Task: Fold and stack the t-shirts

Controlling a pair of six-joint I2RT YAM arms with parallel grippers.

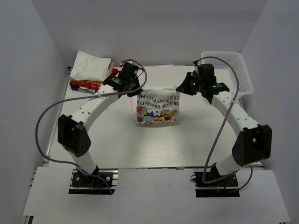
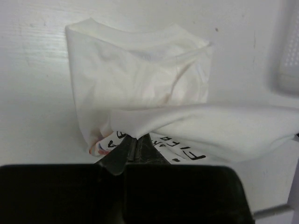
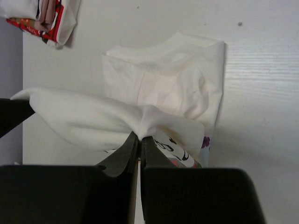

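White shirt (image 1: 158,109), clamped by left pincer (image 2: 136,148) and right pincer (image 3: 139,142), may fold crooked if either grip slips.

Printed t-shirt (image 1: 158,106): there was one.
Stacked t-shirts (image 1: 88,74): at least two showed, a white t-shirt (image 1: 89,65) over a red patterned t-shirt (image 1: 85,85); the full count could not be told.
Mesh basket (image 1: 224,53): there was one.
Hands: there were two, the left hand (image 1: 134,89) and the right hand (image 1: 182,87).
Purple cables (image 1: 41,122): there were two.
Bench (image 1: 117,140): there was one.
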